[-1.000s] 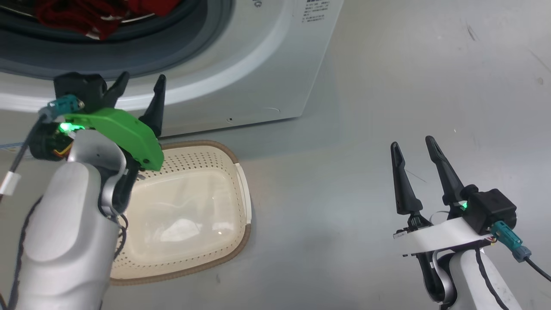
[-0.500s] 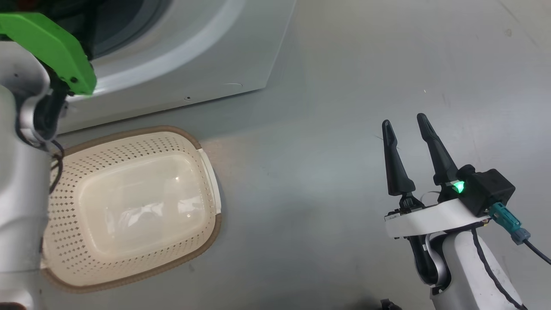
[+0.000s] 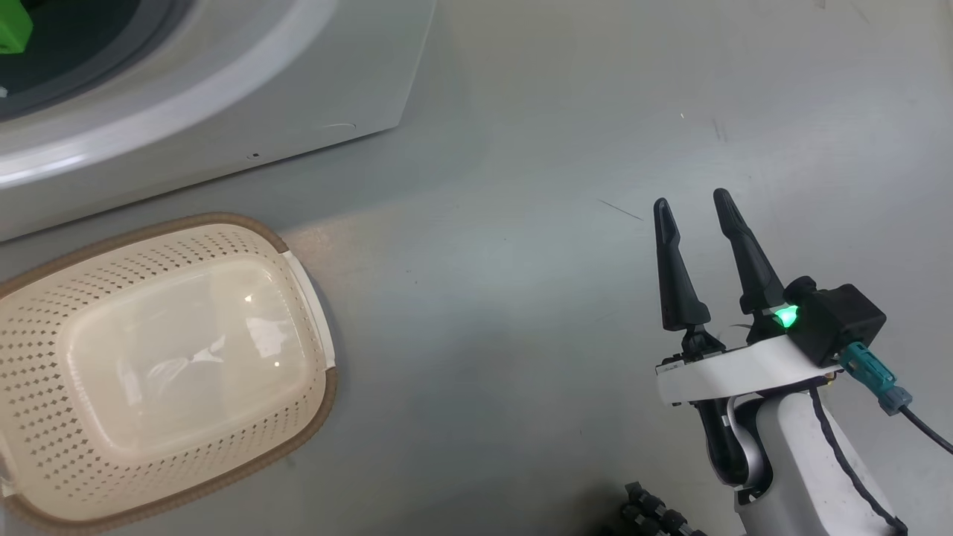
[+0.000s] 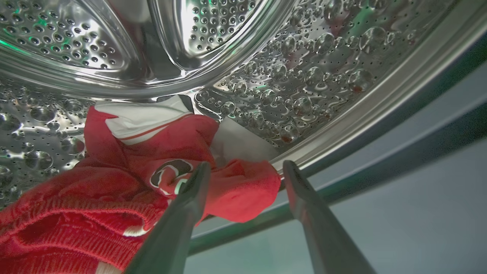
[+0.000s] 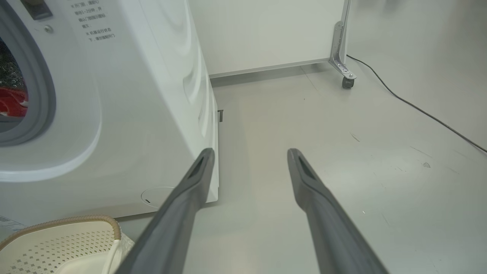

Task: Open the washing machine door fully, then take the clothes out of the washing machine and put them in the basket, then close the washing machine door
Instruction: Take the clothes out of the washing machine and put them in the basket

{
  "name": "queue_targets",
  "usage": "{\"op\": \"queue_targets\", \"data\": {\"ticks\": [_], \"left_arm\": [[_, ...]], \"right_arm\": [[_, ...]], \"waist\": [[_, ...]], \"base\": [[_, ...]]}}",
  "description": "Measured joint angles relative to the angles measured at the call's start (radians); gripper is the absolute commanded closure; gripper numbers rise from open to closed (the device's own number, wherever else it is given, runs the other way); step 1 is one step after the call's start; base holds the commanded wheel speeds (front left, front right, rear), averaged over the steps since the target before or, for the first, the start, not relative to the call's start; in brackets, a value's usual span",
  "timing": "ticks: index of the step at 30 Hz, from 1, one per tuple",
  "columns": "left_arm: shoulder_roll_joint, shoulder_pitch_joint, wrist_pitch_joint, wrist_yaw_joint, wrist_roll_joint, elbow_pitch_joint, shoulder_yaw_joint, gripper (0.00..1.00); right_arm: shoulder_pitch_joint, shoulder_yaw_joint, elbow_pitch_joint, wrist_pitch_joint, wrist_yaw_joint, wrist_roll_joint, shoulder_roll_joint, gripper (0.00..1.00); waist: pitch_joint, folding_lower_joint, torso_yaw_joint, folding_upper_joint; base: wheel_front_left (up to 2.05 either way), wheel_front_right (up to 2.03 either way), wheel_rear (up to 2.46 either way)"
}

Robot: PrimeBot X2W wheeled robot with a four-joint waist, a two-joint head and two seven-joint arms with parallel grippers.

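The washing machine (image 3: 223,97) stands white at the top left of the head view; its door is out of view. My left gripper (image 4: 245,167) is open at the mouth of the steel drum (image 4: 304,76), just above the red clothes (image 4: 114,182); a red fold lies between its fingers. The same clothes (image 5: 11,102) show red through the opening in the right wrist view. The cream basket (image 3: 45,313) sits on the floor in front of the machine. My right gripper (image 3: 691,199) hangs open over bare floor to the right, holding nothing.
Grey floor spreads to the right of the machine. A white panel on a caster wheel (image 5: 345,82) stands behind, and a black cable (image 5: 418,110) runs across the floor. The grey rubber gasket (image 4: 380,152) rings the drum mouth.
The head camera has swung, sliding the machine and basket to the left. My left arm has gone forward into the drum. The right gripper has stayed open in about the same place.
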Motion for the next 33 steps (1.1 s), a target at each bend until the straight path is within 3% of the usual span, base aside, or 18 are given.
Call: {"op": "queue_targets", "data": {"ticks": [13,14,15,17,25,33], "left_arm": [[0.032,-0.038,0.057,0.0,-0.001,0.098,-0.001,0.0],[0.034,-0.04,0.058,0.0,-0.001,0.105,-0.001,0.04],[0.037,-0.041,0.066,0.0,-0.001,0.112,-0.002,0.16],[0.039,-0.042,0.072,0.0,-0.001,0.127,-0.002,1.0],[0.04,-0.051,0.07,0.0,0.0,0.153,-0.005,1.0],[0.032,-0.051,-0.023,0.0,0.003,0.15,-0.016,1.0]], "right_arm": [[-0.028,0.01,-0.001,0.0,-0.01,0.014,0.001,0.0],[-0.03,0.011,-0.001,0.0,-0.01,0.014,0.001,0.0],[-0.033,0.012,0.0,0.0,-0.01,0.014,0.001,0.0],[-0.04,0.012,0.0,0.0,-0.01,0.014,0.001,0.0],[-0.046,0.01,0.0,0.0,-0.018,0.014,0.001,0.0],[-0.057,-0.007,0.005,0.0,-0.023,0.012,0.001,0.0]], "waist": [[0.04,-0.0001,-0.031,0.0],[0.04,-0.0001,-0.031,0.0],[0.041,-0.0001,-0.032,0.0],[0.042,-0.0001,-0.033,0.0],[0.043,-0.0001,-0.033,0.0],[0.031,-0.0001,-0.016,0.0]], "base": [[0.0,0.0,0.0],[0.0,0.0,0.0],[0.0,0.0,0.0],[0.0,0.0,0.0],[0.0,0.0,0.0],[0.0,0.0,0.0]]}}
